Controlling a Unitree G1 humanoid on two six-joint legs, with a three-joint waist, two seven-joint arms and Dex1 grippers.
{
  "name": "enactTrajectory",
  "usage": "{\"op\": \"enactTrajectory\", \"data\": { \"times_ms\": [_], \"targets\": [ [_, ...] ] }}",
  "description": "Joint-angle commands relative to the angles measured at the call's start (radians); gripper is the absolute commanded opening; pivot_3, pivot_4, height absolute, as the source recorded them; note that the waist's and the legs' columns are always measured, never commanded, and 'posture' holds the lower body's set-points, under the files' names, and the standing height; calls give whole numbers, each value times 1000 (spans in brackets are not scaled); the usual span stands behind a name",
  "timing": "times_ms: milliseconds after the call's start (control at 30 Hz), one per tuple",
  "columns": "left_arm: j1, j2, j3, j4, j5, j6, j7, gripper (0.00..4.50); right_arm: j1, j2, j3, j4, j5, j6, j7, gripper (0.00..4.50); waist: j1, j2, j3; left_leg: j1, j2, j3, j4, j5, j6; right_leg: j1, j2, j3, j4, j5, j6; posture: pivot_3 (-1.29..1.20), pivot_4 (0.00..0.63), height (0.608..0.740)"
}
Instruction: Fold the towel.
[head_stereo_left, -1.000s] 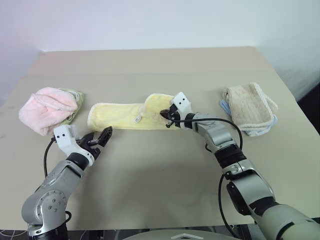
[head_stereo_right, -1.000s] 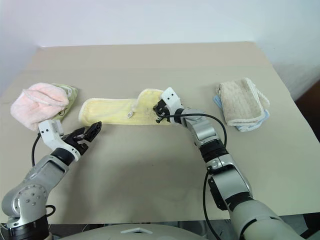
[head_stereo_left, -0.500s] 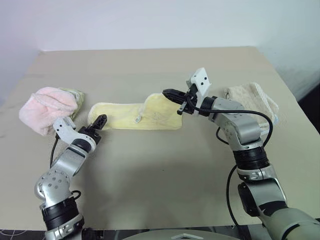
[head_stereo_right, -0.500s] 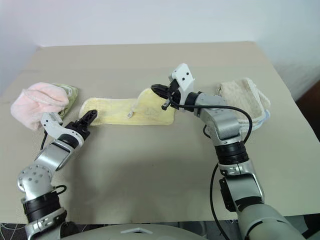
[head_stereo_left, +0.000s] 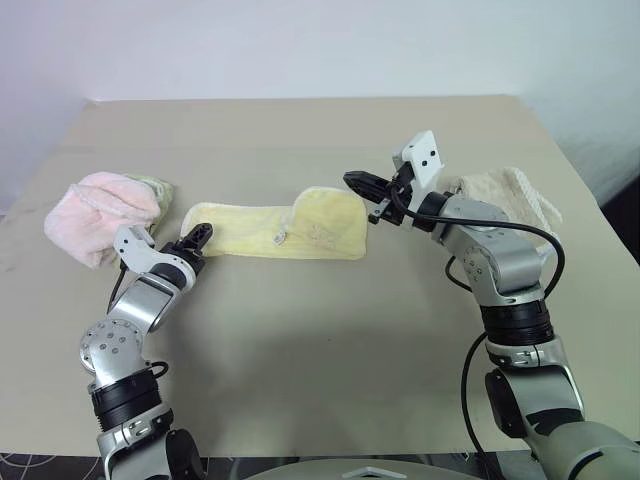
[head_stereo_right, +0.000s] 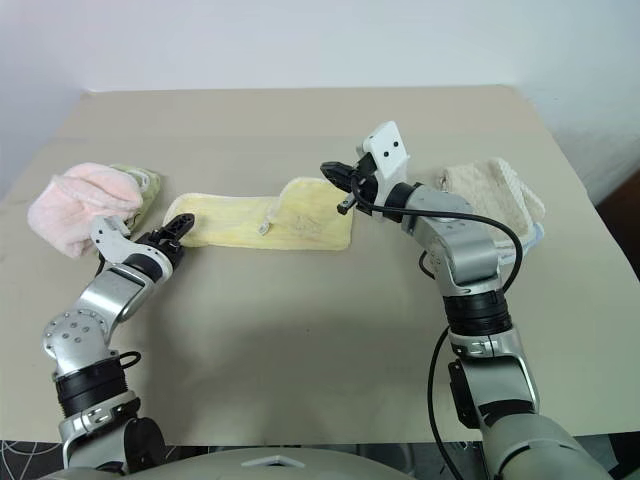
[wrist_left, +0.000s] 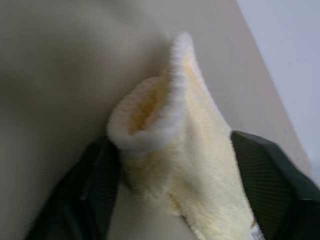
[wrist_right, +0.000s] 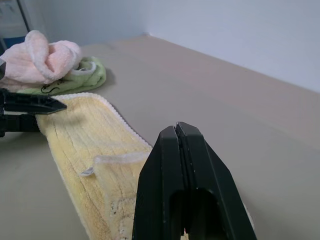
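Left wrist view: a bunched end of the pale yellow terry towel (wrist_left: 175, 150) lies between the still-open left gripper (head_stereo_left: 196, 243) fingers (wrist_left: 95, 185). Lengthwise near the table (head_stereo_left: 330, 350) middle the long towel is laid, one end doubled over. Above that end the right gripper (head_stereo_left: 362, 184) is held, fingers pressed together

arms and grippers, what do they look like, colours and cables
Both arms are silver-grey metal with black joint rings. Each ends in a white, boxy wrist block and two black, pointed fingers: left gripper, right gripper. A thin black cable loops along each forearm.
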Motion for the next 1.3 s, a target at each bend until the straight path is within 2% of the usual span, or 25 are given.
{"op": "enactTrajectory", "data": {
  "times_ms": [33,200,233,400,500,600,733,800,933,1067,1167,1300],
  "targets": [
    [-1,8,3,-24,-9,-30,-23,1880,-1,-8,-13,-45,9,-5,-8,0,1,0,0,-1,0,0,0,0,0,0,0,0,0,0,0,0,150,731],
    [0,28,-10,-42,-1,-39,-61,245,7,-12,-12,-43,4,-4,-16,0,2,0,0,-1,0,0,-1,0,0,-1,0,0,0,0,0,0,150,731],
    [1,33,-11,-54,3,-49,-74,28,8,-12,-13,-41,3,-4,-19,0,2,0,0,-1,0,0,-1,0,0,-1,0,0,0,0,0,0,150,731],
    [53,94,-41,-164,29,-70,-203,28,19,-18,-21,-36,-1,-4,-38,0,-1,0,0,-1,0,0,-1,0,0,-1,0,0,-1,0,0,0,150,731],
    [42,161,-115,-218,98,-85,-298,28,21,-22,-33,-25,-2,-8,-55,0,-1,0,0,-1,0,0,-2,0,0,-2,0,1,-1,0,0,0,150,731],
    [-18,226,-282,-235,250,-117,-402,28,20,-24,-41,-2,-15,-16,-82,0,8,0,0,-1,0,0,-1,0,0,-1,0,0,-1,0,-2,0,150,731],
    [-116,256,-553,-200,470,-180,-543,28,17,-25,-57,22,-26,-27,-117,0,6,-1,0,-1,-1,1,0,0,0,0,-1,1,-3,-1,-3,0,150,731],
    [-180,245,-698,-146,595,-225,-605,28,18,-28,-66,29,-28,-32,-130,0,5,-1,0,-2,-1,2,-1,0,1,-1,0,1,-3,0,-1,0,150,731],
    [-292,177,-901,0,781,-284,-682,28,30,-31,-85,22,-34,-33,-161,0,6,0,0,-2,0,2,-3,0,1,-3,0,1,-2,0,-1,0,150,731],
    [-335,114,-970,117,892,-312,-707,28,55,-37,-106,-9,-33,-22,-190,0,-1,0,0,-3,0,2,-3,0,1,-3,0,2,-2,0,-1,0,150,731],
    [-333,81,-955,148,912,-311,-728,28,80,-41,-119,-40,-28,-10,-205,0,-1,-1,0,-3,0,2,-3,0,1,-4,0,2,-1,0,-1,0,150,731],
    [-322,51,-887,134,886,-310,-763,1002,101,-45,-123,-64,-24,0,-214,0,-1,-1,0,-3,0,2,-2,0,1,-3,0,2,-1,0,-1,0,150,731]
  ]
}}
